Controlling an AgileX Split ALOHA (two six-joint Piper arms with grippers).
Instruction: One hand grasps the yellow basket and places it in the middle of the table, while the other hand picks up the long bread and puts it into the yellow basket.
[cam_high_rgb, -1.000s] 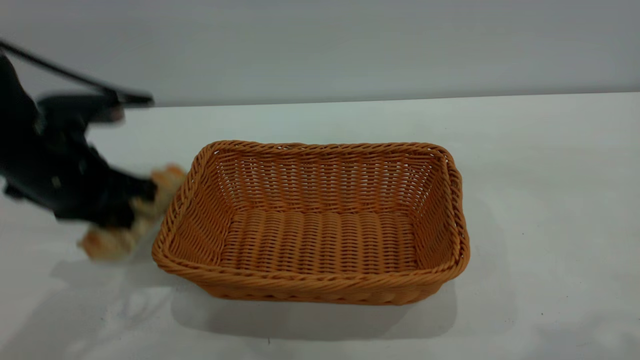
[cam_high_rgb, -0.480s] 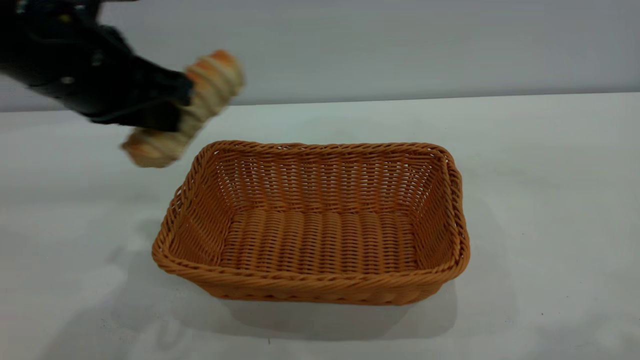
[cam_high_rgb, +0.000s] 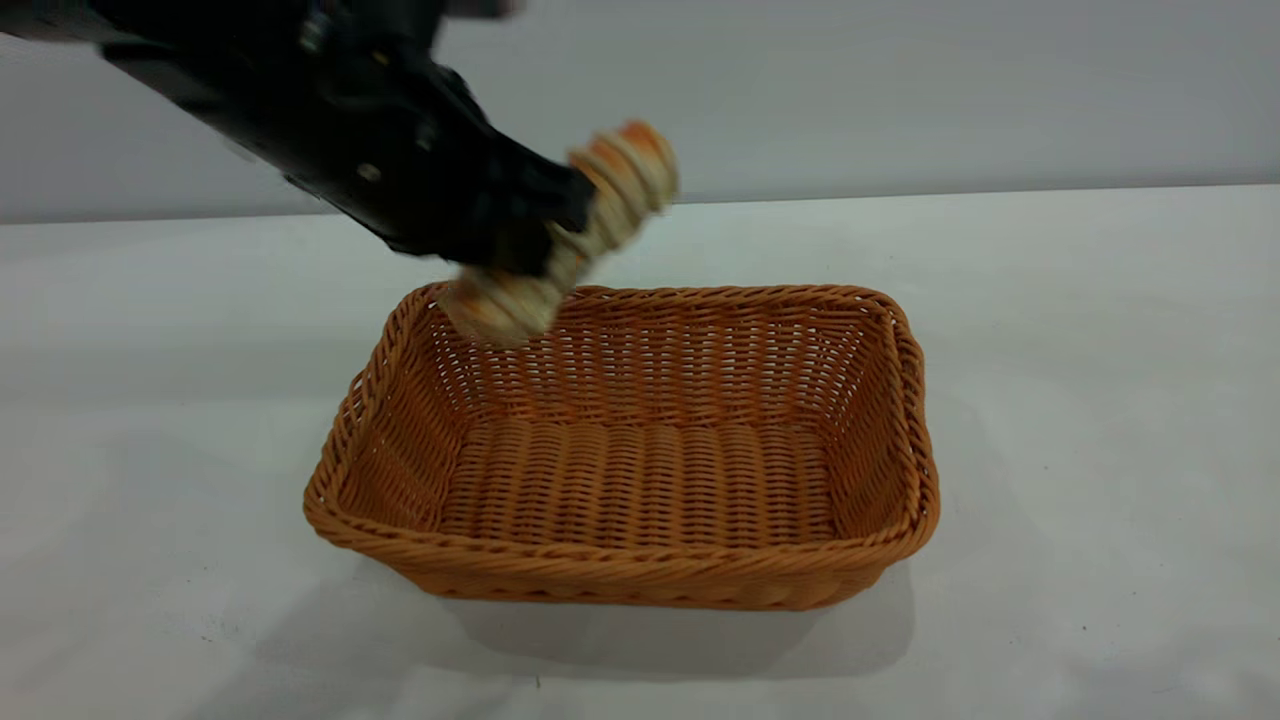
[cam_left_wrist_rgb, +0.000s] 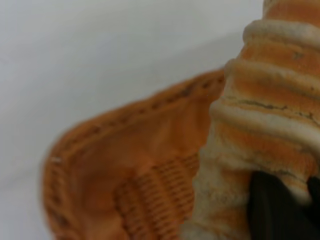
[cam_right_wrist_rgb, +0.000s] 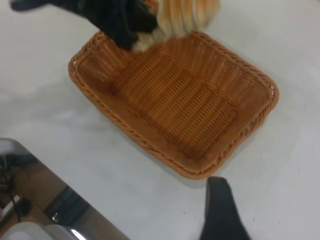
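The yellow basket (cam_high_rgb: 620, 575) stands empty in the middle of the white table (cam_high_rgb: 1100, 400). My left gripper (cam_high_rgb: 552, 238) is shut on the long bread (cam_high_rgb: 622, 172) and holds it tilted in the air above the basket's far left corner. In the left wrist view the bread (cam_left_wrist_rgb: 270, 105) fills the right side of the frame, with a black finger (cam_left_wrist_rgb: 272, 210) on it and the basket's corner (cam_left_wrist_rgb: 100, 165) below. The right wrist view looks down on the basket (cam_right_wrist_rgb: 180, 105) and the bread (cam_right_wrist_rgb: 187, 12). My right gripper (cam_right_wrist_rgb: 222, 212) hovers off the basket's side, out of the exterior view.
A grey wall runs behind the table's far edge (cam_high_rgb: 900, 190). In the right wrist view the table's edge (cam_right_wrist_rgb: 55, 170) drops off to a floor with dark gear (cam_right_wrist_rgb: 65, 205).
My left gripper has lifted the bread off the table at the basket's left and carried it up and to the right, over the basket's far left corner. The basket has not moved.
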